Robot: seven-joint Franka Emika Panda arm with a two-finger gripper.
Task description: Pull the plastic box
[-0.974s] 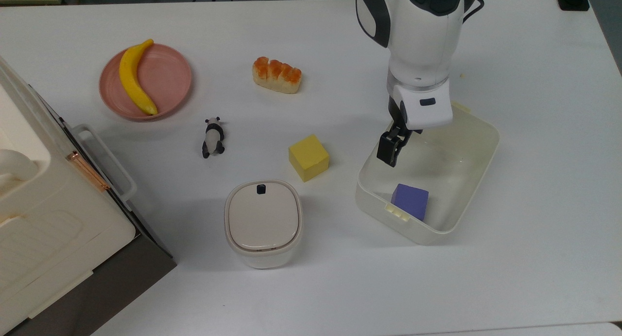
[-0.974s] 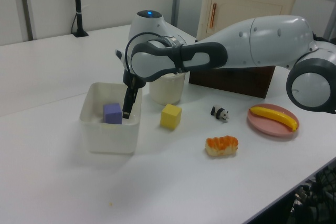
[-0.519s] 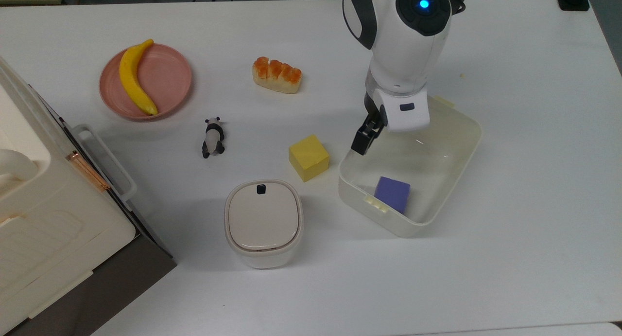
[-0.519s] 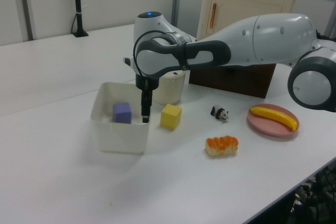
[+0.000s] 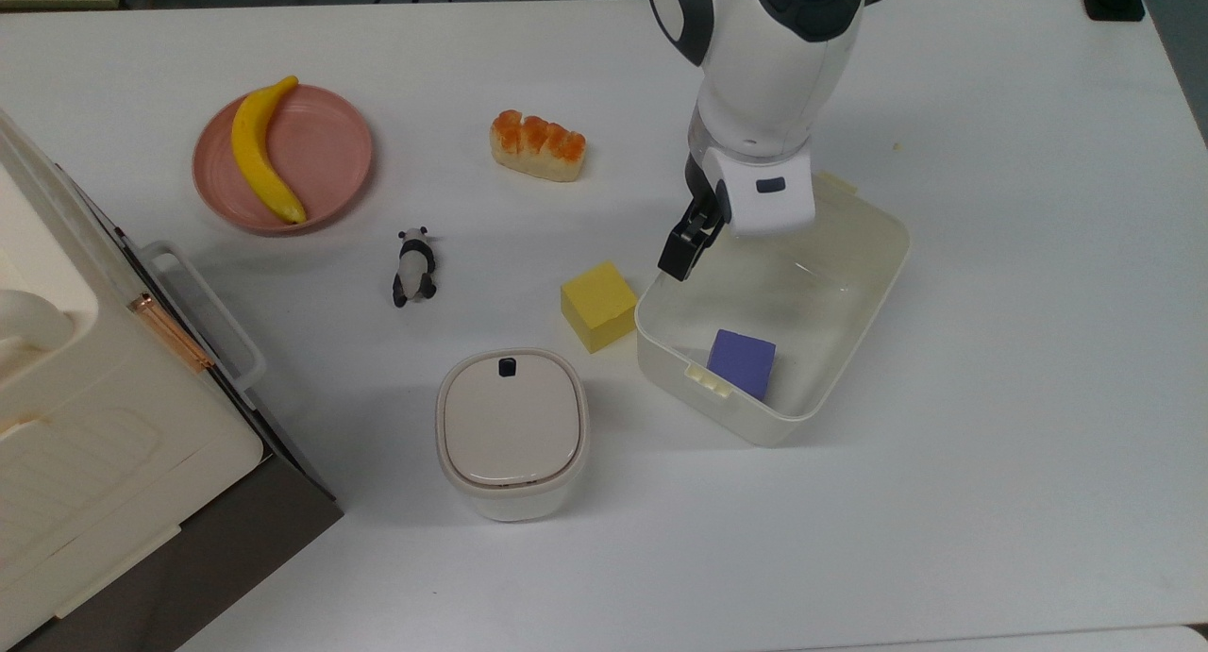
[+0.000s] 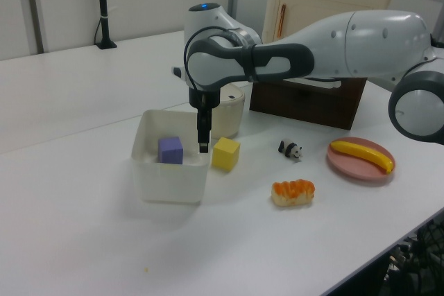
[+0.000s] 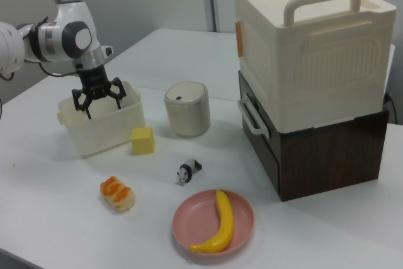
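A: Where is the plastic box?
B: On the worktop, its corner just right of the yellow cube in the top view, with a purple cube inside near its front wall.
A: And the gripper?
B: At the box's far-left rim, fingers spread wide, grasping nothing.

Top view: the big white case is cut off by the left and bottom edges, and the arm's wrist housing by the upper edge, hiding part of the plastic box rim beneath it. Left view: the small lidded container stands partly behind the gripper. Right view: the arm leaves the frame at left.
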